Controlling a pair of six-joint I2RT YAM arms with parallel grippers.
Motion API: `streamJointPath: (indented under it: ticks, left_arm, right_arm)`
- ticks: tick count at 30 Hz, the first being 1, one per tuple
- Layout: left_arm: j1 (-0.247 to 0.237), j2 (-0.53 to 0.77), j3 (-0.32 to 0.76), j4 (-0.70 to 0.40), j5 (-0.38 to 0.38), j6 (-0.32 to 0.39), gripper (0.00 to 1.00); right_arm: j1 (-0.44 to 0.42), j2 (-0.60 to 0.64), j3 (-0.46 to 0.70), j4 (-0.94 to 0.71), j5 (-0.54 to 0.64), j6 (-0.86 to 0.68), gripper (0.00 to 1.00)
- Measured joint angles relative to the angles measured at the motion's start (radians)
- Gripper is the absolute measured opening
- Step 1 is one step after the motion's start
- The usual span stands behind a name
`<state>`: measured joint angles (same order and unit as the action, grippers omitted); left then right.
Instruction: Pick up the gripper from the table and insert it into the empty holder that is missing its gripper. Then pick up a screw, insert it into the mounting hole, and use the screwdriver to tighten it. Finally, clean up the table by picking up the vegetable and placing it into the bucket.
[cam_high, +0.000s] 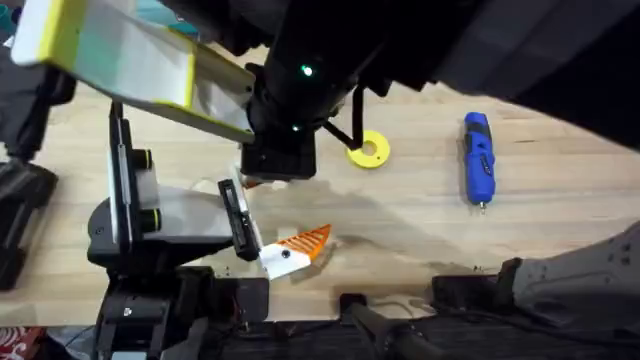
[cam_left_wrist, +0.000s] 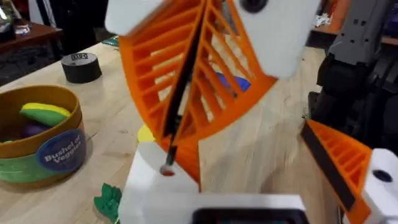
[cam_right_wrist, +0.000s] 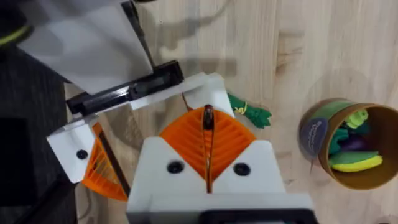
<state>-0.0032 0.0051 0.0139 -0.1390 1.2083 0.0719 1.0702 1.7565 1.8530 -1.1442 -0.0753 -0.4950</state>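
Gripper (cam_right_wrist: 208, 140) of the right arm is closed on a small screw, its pads together. Left fingers' state I cannot tell. Vegetable (cam_right_wrist: 249, 112) lies right of centre, bucket (cam_right_wrist: 348, 146) at right edge.

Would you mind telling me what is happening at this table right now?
The right hand is shut, pads together, on what looks like a small screw, and holds its tip at the white holder of the mounted arm's jaw. The blue screwdriver lies untouched on the table. The green toy vegetable lies on the wood beside the holder, not yet in the bucket, which already holds other toy vegetables.
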Motion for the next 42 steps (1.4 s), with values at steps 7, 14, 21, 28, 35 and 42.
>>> streamJointPath:
  ticks: [7,14,21,28,35,42]
  left_arm:
    - [0.0,0.0,0.0,0.0,0.0,0.0,0.985]
    - [0.0,0.0,0.0,0.0,0.0,0.0,0.985]
    - [0.0,0.0,0.0,0.0,0.0,0.0,0.986]
    - [0.0,0.0,0.0,0.0,0.0,0.0,0.985]
    - [0.0,0.0,0.0,0.0,0.0,0.0,0.986]
    - [0.0,0.0,0.0,0.0,0.0,0.0,0.985]
  right_arm:
    - [0.0,0.0,0.0,-0.003,0.0,0.0,0.006]
    - [0.0,0.0,0.0,-0.004,0.0,0.0,0.006]
    - [0.0,0.0,0.0,-0.004,0.0,0.0,0.006]
    - [0.0,0.013,0.0,-0.005,0.0,0.0,0.006]
    - [0.0,0.042,0.0,-0.007,0.0,0.0,0.006]
    - [0.0,0.042,0.0,-0.007,0.0,0.0,0.006]
